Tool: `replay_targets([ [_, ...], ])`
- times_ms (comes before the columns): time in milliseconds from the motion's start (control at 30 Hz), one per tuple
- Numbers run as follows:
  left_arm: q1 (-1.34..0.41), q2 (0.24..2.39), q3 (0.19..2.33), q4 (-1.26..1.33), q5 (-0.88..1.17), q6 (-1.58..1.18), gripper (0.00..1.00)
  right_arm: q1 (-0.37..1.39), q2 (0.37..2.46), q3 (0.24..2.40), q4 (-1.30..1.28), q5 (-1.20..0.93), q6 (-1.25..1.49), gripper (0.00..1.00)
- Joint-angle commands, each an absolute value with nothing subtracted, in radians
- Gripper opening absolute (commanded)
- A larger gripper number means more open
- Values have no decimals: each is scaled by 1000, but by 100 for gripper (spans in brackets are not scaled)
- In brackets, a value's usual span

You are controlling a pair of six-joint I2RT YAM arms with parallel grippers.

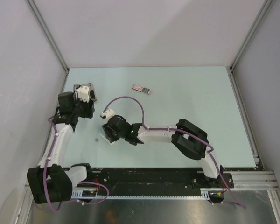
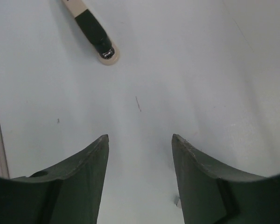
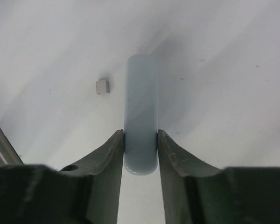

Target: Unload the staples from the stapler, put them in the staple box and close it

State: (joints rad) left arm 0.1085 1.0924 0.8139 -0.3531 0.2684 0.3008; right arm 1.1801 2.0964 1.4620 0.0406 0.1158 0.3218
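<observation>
A small pink-and-white block lies on the table at the back centre, away from both arms. My right gripper (image 1: pixel 108 139) is low over the table at centre left. In the right wrist view it (image 3: pixel 141 135) is shut on a pale blue-grey rounded bar (image 3: pixel 141 107) that sticks out ahead of the fingers. A tiny grey staple piece (image 3: pixel 102 86) lies just left of the bar, and it also shows in the top view (image 1: pixel 97 138). My left gripper (image 1: pixel 84 88) is at the far left; in its wrist view it (image 2: pixel 140 137) is open and empty.
The beige-and-black elongated stapler (image 2: pixel 91 30) lies ahead of the left gripper. The left wall and its metal rail (image 1: pixel 60 60) stand close to the left arm. The right arm's purple cable (image 1: pixel 130 100) loops over the table between the arms.
</observation>
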Motion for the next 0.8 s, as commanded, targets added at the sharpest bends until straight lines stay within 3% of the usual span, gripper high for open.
replay_targets([
  [0, 114, 1088, 855, -338, 173, 179, 64, 1186, 2131, 1548, -48, 135, 319, 42],
  [200, 99, 1183, 902, -310, 94, 84, 75, 1163, 2074, 1536, -34, 122, 333, 70],
  [300, 63, 1255, 926, -277, 7, 32, 75, 1154, 2005, 1487, 6, 124, 350, 76],
  [500, -43, 1404, 994, -255, -131, -55, 75, 1149, 1803, 1334, 70, 156, 370, 72],
  [767, -54, 1601, 1138, -256, -246, -155, 75, 1141, 1560, 1153, 88, 204, 363, 67],
])
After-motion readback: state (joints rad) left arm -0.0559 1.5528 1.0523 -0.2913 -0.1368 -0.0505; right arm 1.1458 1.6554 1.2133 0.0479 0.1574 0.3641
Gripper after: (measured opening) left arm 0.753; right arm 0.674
